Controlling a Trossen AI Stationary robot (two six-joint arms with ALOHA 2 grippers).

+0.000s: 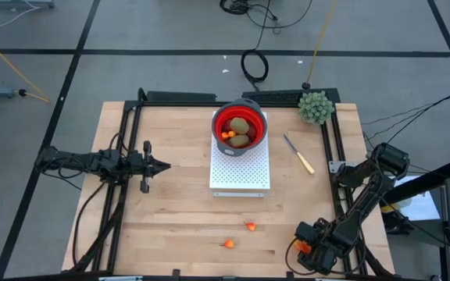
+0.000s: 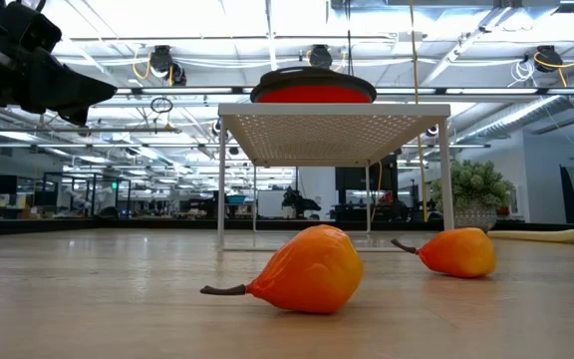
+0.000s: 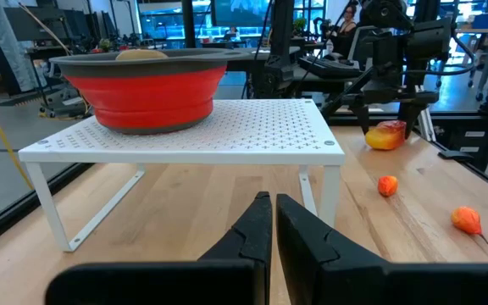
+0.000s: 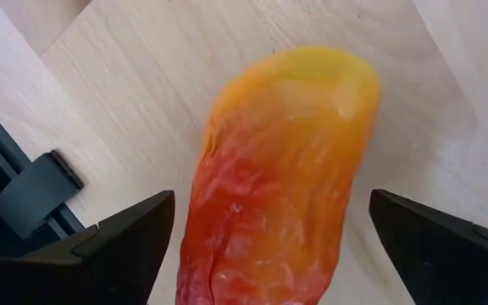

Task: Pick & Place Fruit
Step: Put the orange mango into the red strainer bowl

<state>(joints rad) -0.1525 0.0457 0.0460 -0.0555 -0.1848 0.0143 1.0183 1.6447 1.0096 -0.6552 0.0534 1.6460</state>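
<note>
from above, our right gripper (image 1: 309, 248) sits at the table's near right corner over the red-orange oblong fruit (image 1: 302, 248); the left gripper (image 1: 159, 165) waits, fingers together. in the right wrist view the fruit (image 4: 282, 178) lies between wide-apart fingers, not clamped. it looks light, wrinkled, probably slippery; we'd pinch its middle.

no text, label, brand or number can be read anywhere.
</note>
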